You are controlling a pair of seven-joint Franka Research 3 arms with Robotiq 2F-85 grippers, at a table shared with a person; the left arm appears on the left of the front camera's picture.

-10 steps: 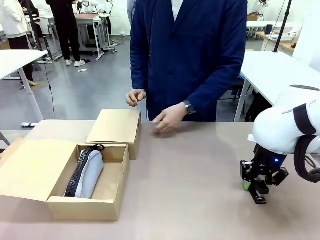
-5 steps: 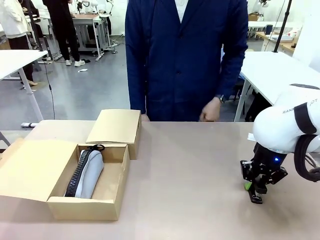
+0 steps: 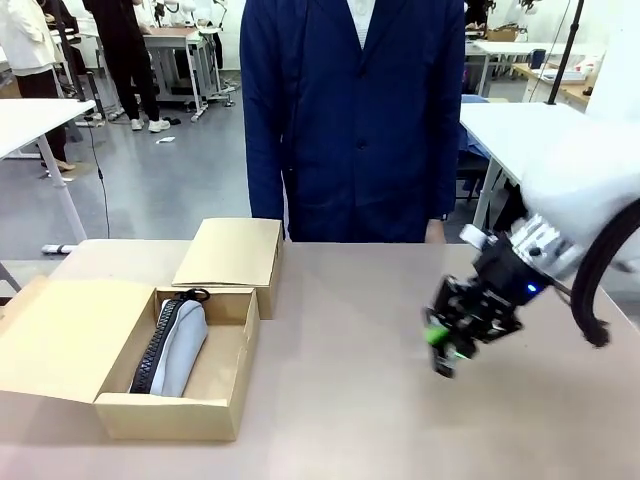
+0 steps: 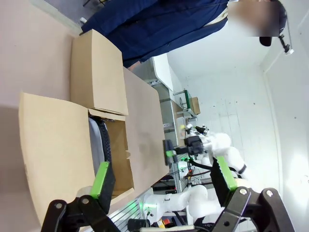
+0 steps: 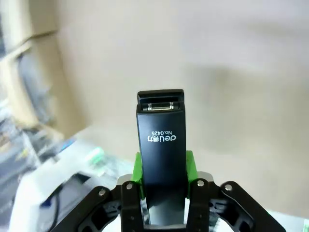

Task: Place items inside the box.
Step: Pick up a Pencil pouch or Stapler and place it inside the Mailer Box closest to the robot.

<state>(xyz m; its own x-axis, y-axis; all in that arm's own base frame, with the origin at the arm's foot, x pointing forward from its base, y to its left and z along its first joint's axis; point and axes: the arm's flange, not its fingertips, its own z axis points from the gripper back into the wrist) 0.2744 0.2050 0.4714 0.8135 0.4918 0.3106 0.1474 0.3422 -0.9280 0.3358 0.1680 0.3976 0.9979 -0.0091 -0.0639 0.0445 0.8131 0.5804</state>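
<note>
The brown cardboard box (image 3: pixel 170 416) lies open at the table's left, its lid flap spread to the left. A grey pencil case (image 3: pixel 180 350) with a black zip rests in its large compartment. The smaller compartment (image 3: pixel 230 252) behind it has its flap down. My right gripper (image 3: pixel 446 350) hangs over the table right of the middle, shut on a black stapler (image 5: pixel 161 145) that sticks out between the green pads. My left gripper (image 4: pixel 162 176) is open with nothing between its fingers, looking across the box (image 4: pixel 53 140) and the pencil case (image 4: pixel 96 145) toward the right arm.
A person in a dark blue coat (image 3: pixel 355 120) stands at the far edge, arms down at the sides. Bare tabletop (image 3: pixel 340 400) stretches between the box and my right gripper.
My right arm has swung left from the table's right edge toward the middle, carrying the stapler. The person's hands have drawn back from the table.
</note>
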